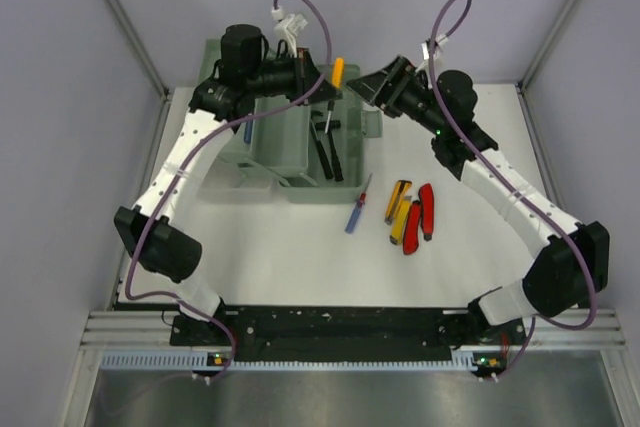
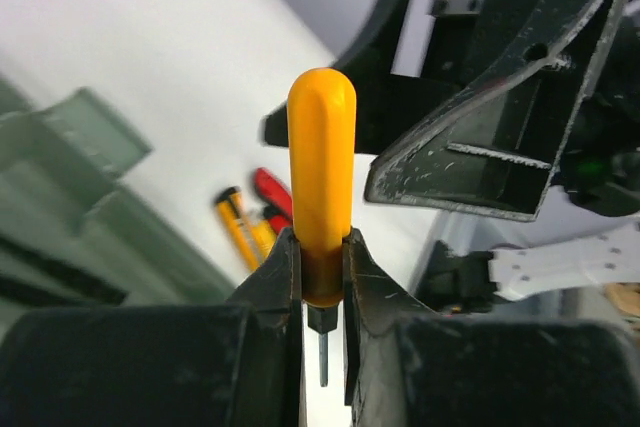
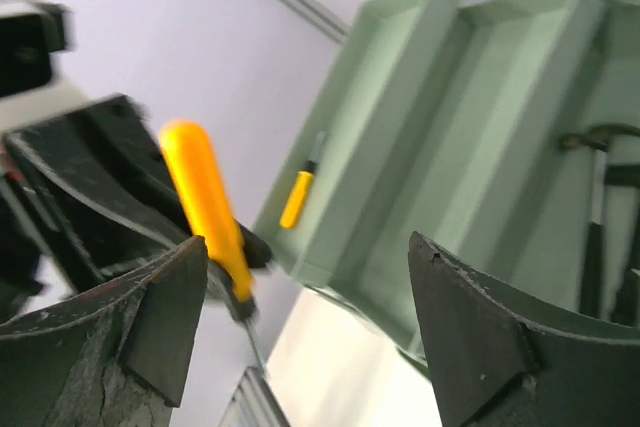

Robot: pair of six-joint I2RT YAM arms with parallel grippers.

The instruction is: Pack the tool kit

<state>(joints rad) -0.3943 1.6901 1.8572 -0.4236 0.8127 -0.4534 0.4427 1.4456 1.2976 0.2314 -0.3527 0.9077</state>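
L pincer (image 2: 322, 247) clamps orange screwdriver (image 2: 321, 157) at handle base; R pincer (image 3: 308, 247) wide, empty (just beside). Lower slow, shaft-first, into toolbox tray (image 3: 375, 137).

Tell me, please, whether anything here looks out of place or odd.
Nothing is damaged or spilled. One oddity: the left gripper holds an orange-handled screwdriver by the lower end of its handle, while the right gripper stands open beside it. A blue screwdriver, yellow and red knives lie on the table outside the toolbox.

two hammers (image 1: 330, 157), four knives (image 1: 398, 195)
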